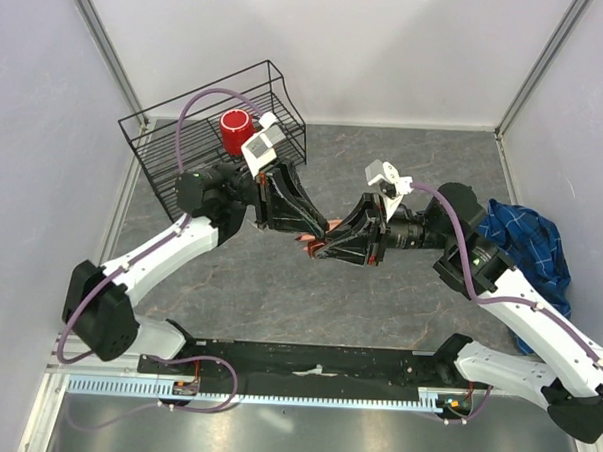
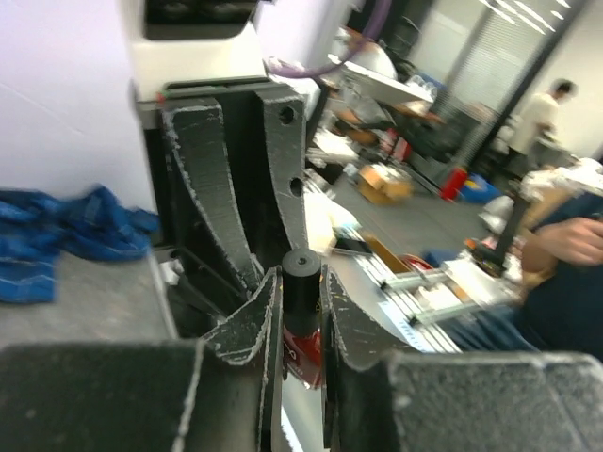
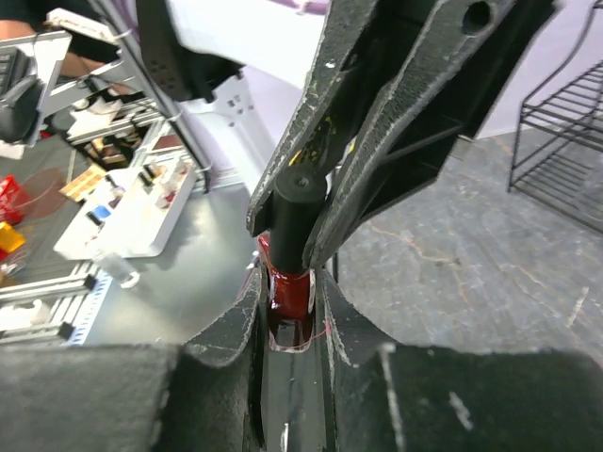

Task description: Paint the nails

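Red bottle (image 3: 290, 290), black cap (image 3: 296, 209), blue cloth (image 1: 529, 241).

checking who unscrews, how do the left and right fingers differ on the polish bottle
The left gripper fingers pinch the black cap; the right gripper fingers clamp the dark red bottle. The left gripper comes from the wire basket side, the right gripper from the blue cloth side. Both are shut, meeting mid-table.

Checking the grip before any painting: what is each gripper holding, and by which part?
One polish bottle, shared. The left gripper pinches its black cap; the right gripper clamps its red body.
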Robot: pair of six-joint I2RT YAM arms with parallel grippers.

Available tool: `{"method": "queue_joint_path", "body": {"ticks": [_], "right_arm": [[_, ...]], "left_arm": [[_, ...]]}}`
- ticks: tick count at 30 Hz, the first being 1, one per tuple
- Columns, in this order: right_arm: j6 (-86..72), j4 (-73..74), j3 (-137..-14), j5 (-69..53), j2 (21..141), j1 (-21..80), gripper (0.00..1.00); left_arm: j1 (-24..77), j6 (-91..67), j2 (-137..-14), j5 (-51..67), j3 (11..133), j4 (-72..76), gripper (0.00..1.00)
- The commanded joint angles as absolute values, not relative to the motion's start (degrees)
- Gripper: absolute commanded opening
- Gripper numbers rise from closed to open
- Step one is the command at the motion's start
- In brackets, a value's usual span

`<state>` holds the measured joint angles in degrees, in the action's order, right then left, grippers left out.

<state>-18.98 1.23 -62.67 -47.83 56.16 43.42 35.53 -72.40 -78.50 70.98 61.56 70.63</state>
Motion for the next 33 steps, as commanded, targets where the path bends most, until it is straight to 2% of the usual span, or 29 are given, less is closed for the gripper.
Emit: {"method": "queue_joint_path", "body": {"ticks": [1,3,4,6,7,8,9,10,12,13,16,20,23,24,26,27,33], "right_arm": [[-18.7,-13.4,-67.8,-52.8,56.5,44.6,0.00],[-16.1,-7.3,-68.5,-49.6,56.6,44.4,0.00],[-14.0,-4.3,-68.9,-48.6,56.5,44.4,0.00],[-11.7,-0.9,-69.8,-44.6,56.9,44.2,0.00],[-8.7,3.2,-70.8,-43.0,57.1,44.2,0.00],[-7.6,4.8,-71.4,-40.6,57.4,44.2,0.00],[-6.2,6.4,-71.9,-39.4,58.0,44.2,0.00],[-4.1,9.0,-72.9,-38.3,58.3,44.2,0.00],[-2.3,10.9,-73.8,-36.0,58.9,44.2,0.00],[-1.6,12.6,-74.6,-35.5,59.1,44.2,0.00],[-0.4,15.3,-76.4,-31.0,60.0,44.1,0.00],[0.9,16.9,-77.7,-24.4,60.9,44.3,0.00],[0.8,17.5,-78.1,-19.5,61.5,44.4,0.00],[0.7,17.3,-78.2,-18.6,61.6,44.4,0.00],[0.6,17.4,-78.4,-16.4,61.9,44.5,0.00],[0.5,17.5,-78.5,-15.8,62.0,44.6,0.00],[0.4,17.7,-78.7,-14.1,62.1,44.6,0.00]], "left_arm": [[36.0,-84.3,-83.8,83.8,63.4,90.5,0.03],[34.2,-79.7,-83.0,82.8,64.1,84.8,0.11],[33.7,-76.8,-81.0,82.5,63.9,81.3,0.25],[32.3,-62.3,-77.8,80.9,63.3,62.1,0.39],[32.1,-55.6,-74.1,79.8,63.4,54.3,0.50],[32.0,-40.1,-71.8,76.1,64.7,33.1,0.55],[32.0,-32.8,-70.2,73.4,65.7,25.0,0.61],[32.0,-28.6,-67.9,71.0,66.9,19.6,0.67],[31.7,-23.1,-66.7,67.0,68.0,11.5,0.73],[31.7,-22.4,-66.3,66.2,68.7,10.3,0.90],[31.7,-20.8,-64.9,62.3,69.6,5.6,1.00],[32.2,-20.0,-62.6,48.6,70.8,0.5,0.99],[35.1,-20.0,-62.0,34.6,72.6,-2.5,0.95],[36.2,-19.7,-62.4,31.0,73.6,-4.9,0.84],[38.0,-19.8,-63.5,23.0,77.2,-7.9,0.76],[38.4,-19.8,-65.3,21.8,78.6,-9.0,0.67],[42.4,-18.7,-67.9,16.5,83.7,-12.0,0.59]]}}
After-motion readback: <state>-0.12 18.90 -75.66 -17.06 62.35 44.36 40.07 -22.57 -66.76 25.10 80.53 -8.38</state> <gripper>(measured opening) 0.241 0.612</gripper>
